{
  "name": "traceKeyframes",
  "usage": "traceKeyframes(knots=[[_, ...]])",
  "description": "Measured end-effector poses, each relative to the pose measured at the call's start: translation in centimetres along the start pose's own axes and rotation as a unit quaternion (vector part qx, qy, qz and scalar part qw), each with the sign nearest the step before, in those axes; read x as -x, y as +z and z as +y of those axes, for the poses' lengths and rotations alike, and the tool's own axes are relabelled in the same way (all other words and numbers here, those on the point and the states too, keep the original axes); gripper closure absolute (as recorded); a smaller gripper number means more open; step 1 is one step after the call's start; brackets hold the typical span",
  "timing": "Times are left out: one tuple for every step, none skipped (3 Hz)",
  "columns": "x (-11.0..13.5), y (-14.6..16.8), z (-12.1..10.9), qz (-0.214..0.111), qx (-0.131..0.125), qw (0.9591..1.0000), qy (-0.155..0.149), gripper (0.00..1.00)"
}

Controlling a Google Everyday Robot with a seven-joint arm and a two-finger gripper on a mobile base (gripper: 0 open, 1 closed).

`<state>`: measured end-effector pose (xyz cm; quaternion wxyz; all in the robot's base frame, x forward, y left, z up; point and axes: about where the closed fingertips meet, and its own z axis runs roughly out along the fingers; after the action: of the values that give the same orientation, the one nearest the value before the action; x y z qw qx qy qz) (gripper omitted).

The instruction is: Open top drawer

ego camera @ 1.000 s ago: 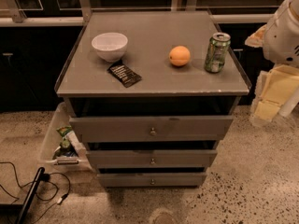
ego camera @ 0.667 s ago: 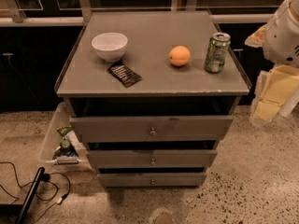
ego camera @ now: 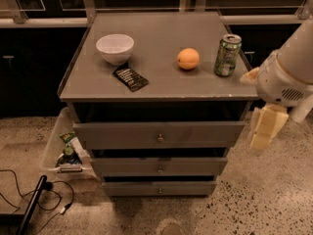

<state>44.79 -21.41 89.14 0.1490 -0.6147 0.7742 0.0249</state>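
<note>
The top drawer is the widest grey front of three, with a small round metal knob at its centre. A dark gap shows between it and the cabinet top. Two narrower drawer fronts sit below it. My gripper hangs at the right of the cabinet, a little higher than its top and apart from it. It is pale yellow, under the white arm body. It touches nothing.
On the cabinet top stand a white bowl, a dark snack packet, an orange and a green can. A clear bin with items sits on the floor at left, with cables near it.
My arm and gripper have moved down and a little left, to a little above the height of the cabinet top. The drawers and the things on top have not moved.
</note>
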Motion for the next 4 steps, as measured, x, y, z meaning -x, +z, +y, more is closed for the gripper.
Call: traceKeyframes(knots=[[-1.2,4.7,0.9,-0.035,0.007,0.9992,-0.019,0.00],[-2.2,8.6,1.5,-0.067,0.003,0.9968,-0.043,0.00],[-2.1,8.6,1.2,-0.068,-0.007,0.9959,-0.059,0.00],[-2.1,8.7,1.2,-0.067,-0.006,0.9959,-0.059,0.00]])
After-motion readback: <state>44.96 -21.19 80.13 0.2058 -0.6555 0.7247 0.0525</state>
